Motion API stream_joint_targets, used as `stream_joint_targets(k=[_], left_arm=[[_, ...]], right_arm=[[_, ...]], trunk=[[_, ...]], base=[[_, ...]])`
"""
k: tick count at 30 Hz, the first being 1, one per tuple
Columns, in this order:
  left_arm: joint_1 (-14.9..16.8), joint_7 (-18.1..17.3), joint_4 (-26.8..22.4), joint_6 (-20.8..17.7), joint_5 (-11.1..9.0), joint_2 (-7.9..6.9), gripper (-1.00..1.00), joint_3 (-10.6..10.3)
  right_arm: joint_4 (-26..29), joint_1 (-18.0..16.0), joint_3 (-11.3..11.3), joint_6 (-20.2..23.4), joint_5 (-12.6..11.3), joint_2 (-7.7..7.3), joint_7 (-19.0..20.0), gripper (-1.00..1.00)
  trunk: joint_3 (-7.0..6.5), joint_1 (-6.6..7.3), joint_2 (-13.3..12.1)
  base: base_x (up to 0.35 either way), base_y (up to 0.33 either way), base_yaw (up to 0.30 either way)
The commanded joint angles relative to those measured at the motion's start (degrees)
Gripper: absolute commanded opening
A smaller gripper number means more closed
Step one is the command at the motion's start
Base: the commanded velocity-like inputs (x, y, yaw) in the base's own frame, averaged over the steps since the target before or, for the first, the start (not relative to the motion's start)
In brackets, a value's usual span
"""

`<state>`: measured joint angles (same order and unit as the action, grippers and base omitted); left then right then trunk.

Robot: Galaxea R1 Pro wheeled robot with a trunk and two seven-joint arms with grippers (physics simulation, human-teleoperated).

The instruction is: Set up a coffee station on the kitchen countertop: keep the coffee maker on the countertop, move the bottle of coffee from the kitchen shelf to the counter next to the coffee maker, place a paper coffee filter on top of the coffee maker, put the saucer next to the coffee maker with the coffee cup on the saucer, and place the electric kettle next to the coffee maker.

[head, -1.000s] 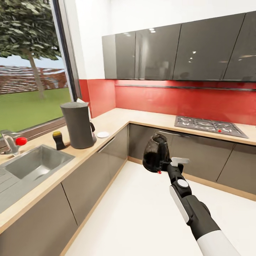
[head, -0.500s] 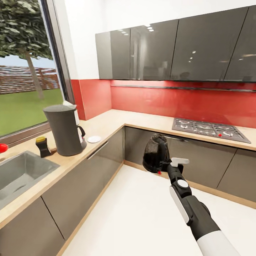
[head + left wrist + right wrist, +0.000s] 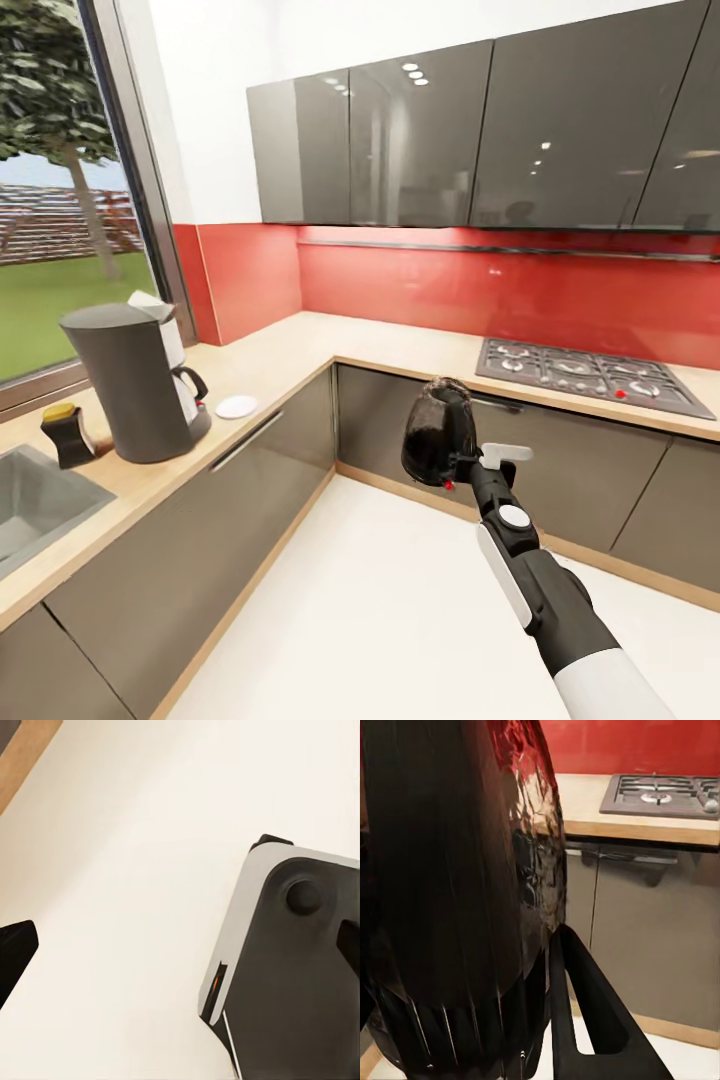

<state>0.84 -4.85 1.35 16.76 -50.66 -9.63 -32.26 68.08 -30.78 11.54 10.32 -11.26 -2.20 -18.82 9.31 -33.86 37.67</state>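
Observation:
My right gripper (image 3: 463, 463) is shut on the handle of the electric kettle (image 3: 438, 430), holding it in the air over the floor in front of the corner cabinets. In the right wrist view the kettle's glass body (image 3: 457, 892) is very close. On the kitchen countertop (image 3: 290, 360) at the left stands the coffee maker (image 3: 130, 385) with a white piece (image 3: 150, 302) at its top. The bottle of coffee (image 3: 67, 435) stands to its left and the saucer (image 3: 237, 406) lies to its right. The coffee cup is out of view. One dark finger (image 3: 15, 952) of my left gripper hangs over the floor.
A sink (image 3: 30, 505) is set in the counter at the far left. A gas hob (image 3: 590, 372) sits in the back counter at the right. Grey wall cabinets (image 3: 450, 140) hang above a red splashback. The robot's base (image 3: 292, 967) is below the left arm.
The camera has turned to the right, so the coffee maker, bottle and saucer sit further left in the picture and the tap is gone. The kettle stays in my right gripper.

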Motion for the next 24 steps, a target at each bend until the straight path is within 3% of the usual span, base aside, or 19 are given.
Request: stream_joint_targets(k=[1, 24], left_arm=[[0.1, -0.4, 0.1, 0.2, -0.6, -0.02, 1.0, -0.3], [0.0, -0.4, 0.1, 0.2, -0.3, -0.04, 1.0, -0.3]], right_arm=[[0.1, -0.1, 0.2, 0.2, -0.2, -0.08, -0.5, -1.0], [2.8, 1.0, 0.2, 0.2, -0.3, -0.06, -0.5, -1.0]], trunk=[[0.09, -0.04, 0.1], [0.09, -0.04, 0.1]], base=[[0.288, -0.208, 0.0], [0.288, -0.208, 0.0]])
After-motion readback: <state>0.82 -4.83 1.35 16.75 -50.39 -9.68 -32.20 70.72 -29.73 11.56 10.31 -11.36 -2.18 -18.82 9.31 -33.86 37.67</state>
